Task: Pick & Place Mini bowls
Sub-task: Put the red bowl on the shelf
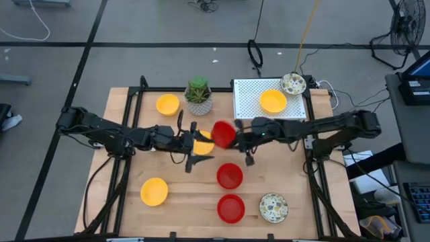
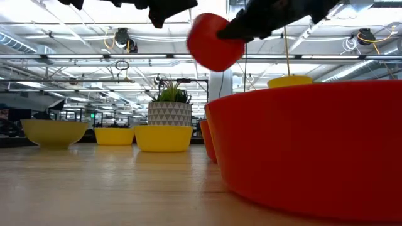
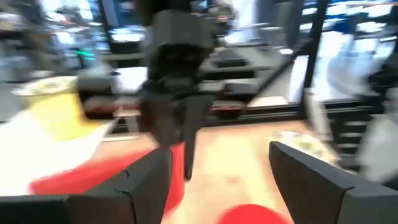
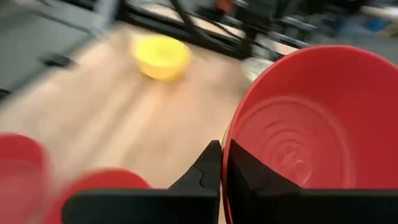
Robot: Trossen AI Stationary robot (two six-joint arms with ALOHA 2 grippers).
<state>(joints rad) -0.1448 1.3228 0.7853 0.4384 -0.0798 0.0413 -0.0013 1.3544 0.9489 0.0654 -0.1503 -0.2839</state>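
Much is hard to read here: the left wrist view is smeared, and the yellow bowl [image 1: 203,143] at the table's middle is half covered by the left gripper [image 1: 193,148], so only part of its rim shows from above. In the low view a big red bowl [image 2: 314,147] fills the right side and hides what lies behind it, and both arms are cut off at the top edge. Each arm reaches in high from its own side of the wooden table [image 1: 121,191], and the two grippers nearly meet at the centre. The right gripper [image 1: 236,136] is clamped on the rim of a red bowl [image 1: 223,134], which it carries tilted on edge in the air; the right wrist view shows its two dark fingers [image 4: 249,180] pinched over that rim. The left gripper stands spread apart with nothing between its fingers, just beside the lifted bowl. Two more red bowls [image 1: 230,176] lie nearer the front, a speckled bowl [image 1: 273,206] beside them, and a yellow bowl rests on the white perforated rack [image 1: 248,101].
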